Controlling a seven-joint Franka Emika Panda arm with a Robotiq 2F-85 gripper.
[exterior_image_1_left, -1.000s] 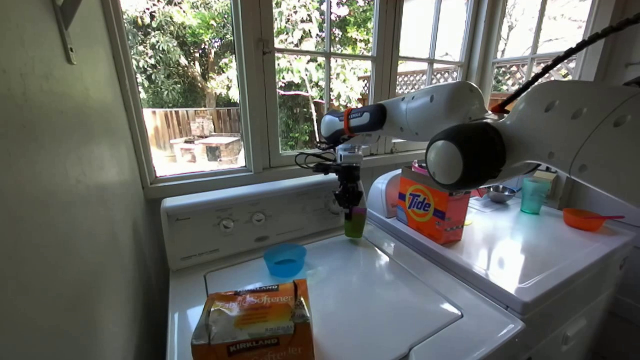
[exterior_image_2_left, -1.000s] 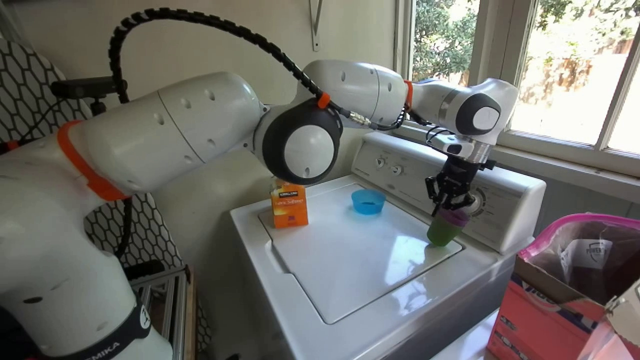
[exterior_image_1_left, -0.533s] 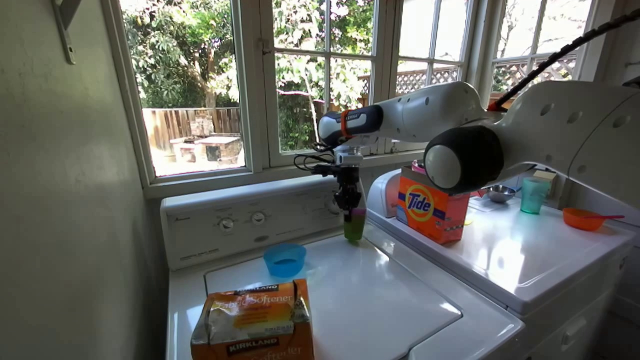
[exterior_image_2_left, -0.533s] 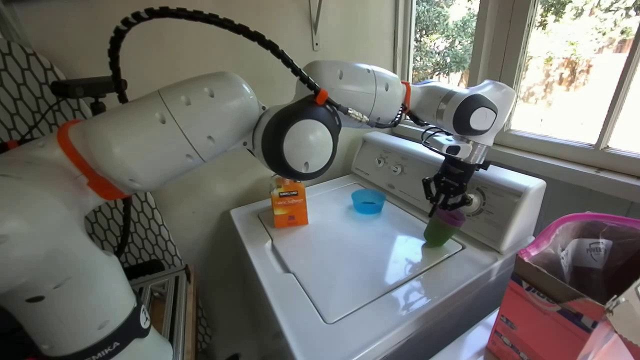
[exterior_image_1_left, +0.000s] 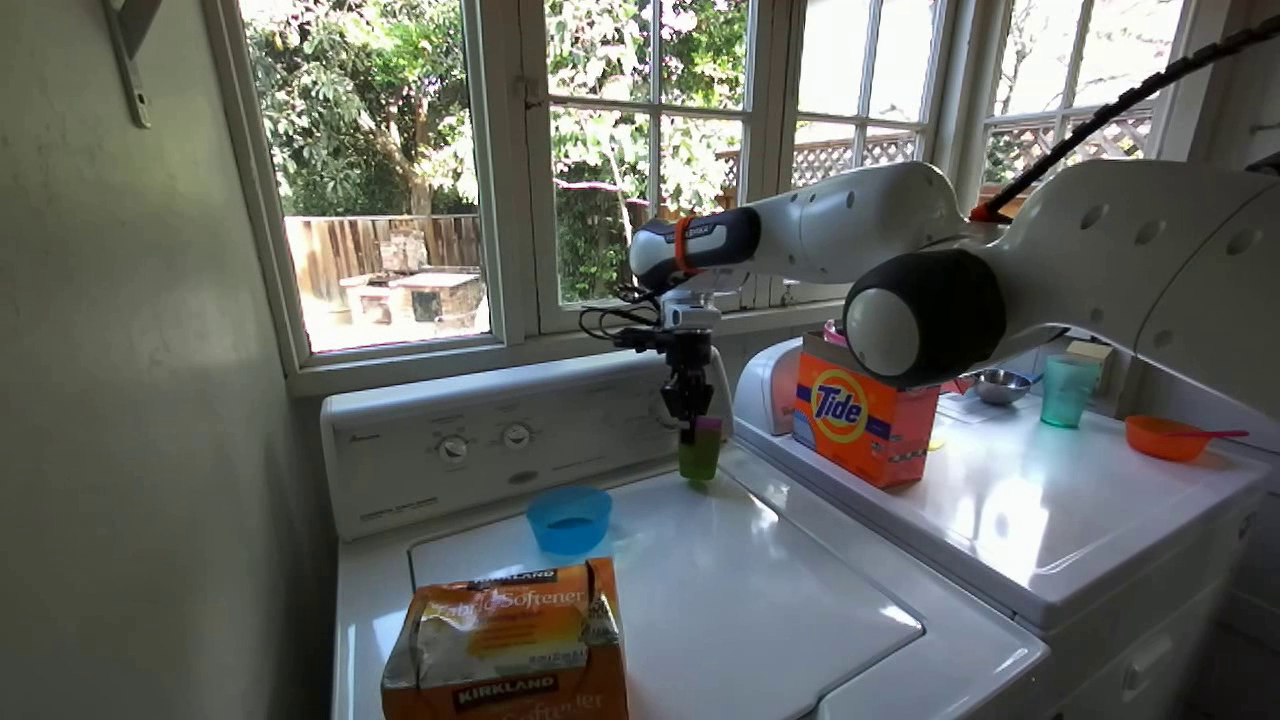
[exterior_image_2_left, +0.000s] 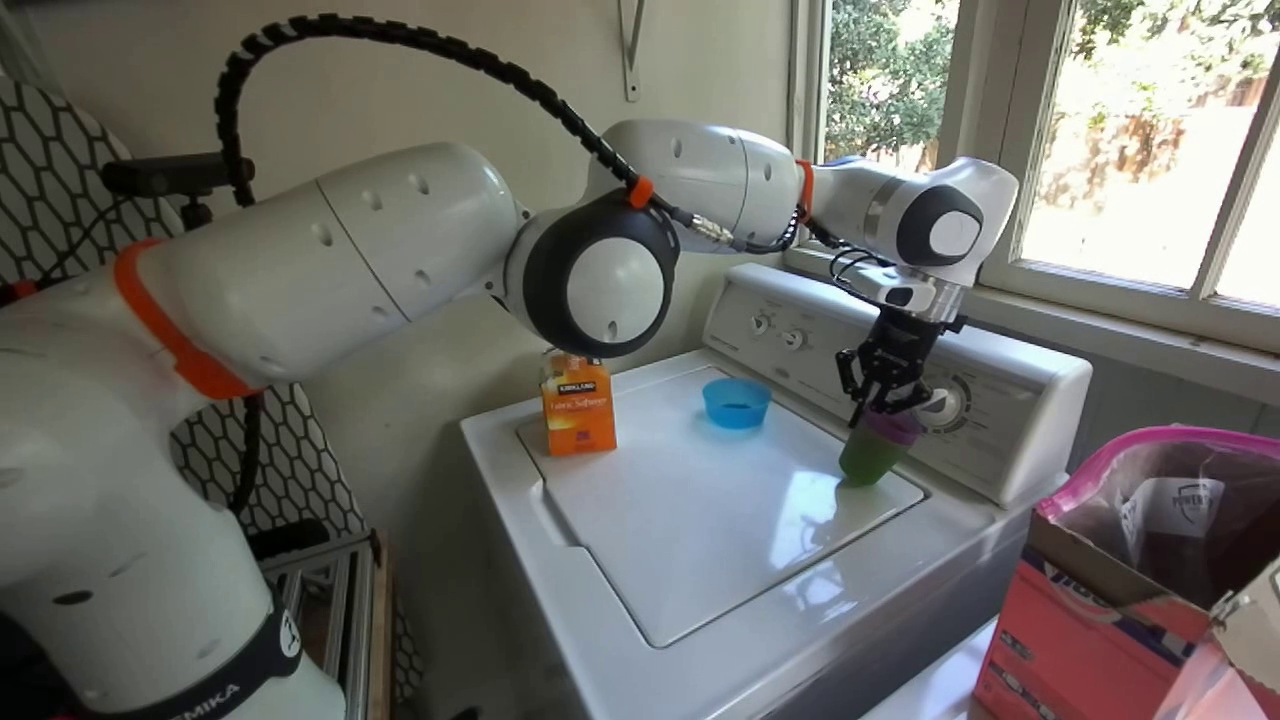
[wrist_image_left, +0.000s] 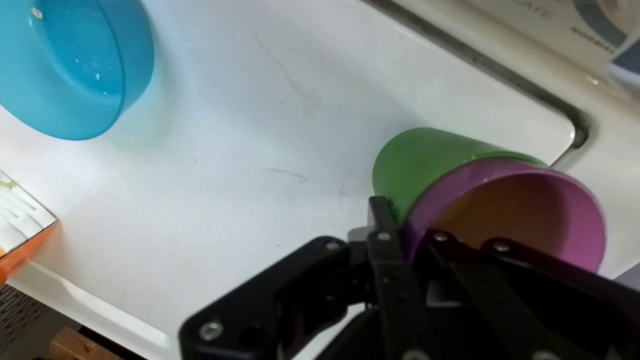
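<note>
End effector (wrist_image_left: 406, 219) pinches wall of purple cup (wrist_image_left: 575, 225) nested in green cup (wrist_image_left: 420, 160), fingers (wrist_image_left: 382, 217) almost together, one inside, one outside; cannot tell whether both walls gripped. Cups tilt over washer lid (exterior_image_2_left: 690, 520); contact unclear. Control panel (exterior_image_1_left: 570, 420) rises close behind. Blue bowl (exterior_image_2_left: 737, 405) and softener box (exterior_image_2_left: 580, 415) sit on lid, apart from cups; Tide box (exterior_image_1_left: 850, 430) on next appliance (exterior_image_1_left: 1080, 510).

In an exterior view, a white washer (exterior_image_1_left: 750, 610) carries a blue bowl (exterior_image_1_left: 570, 518) and a softener box (exterior_image_1_left: 508, 645), both well to the left of the Tide box (exterior_image_1_left: 860, 425), which stands upright on the neighbouring white appliance (exterior_image_1_left: 1065, 510), along with a teal cup (exterior_image_1_left: 1068, 392) and an orange bowl (exterior_image_1_left: 1160, 442), both to the right of the Tide box.
</note>
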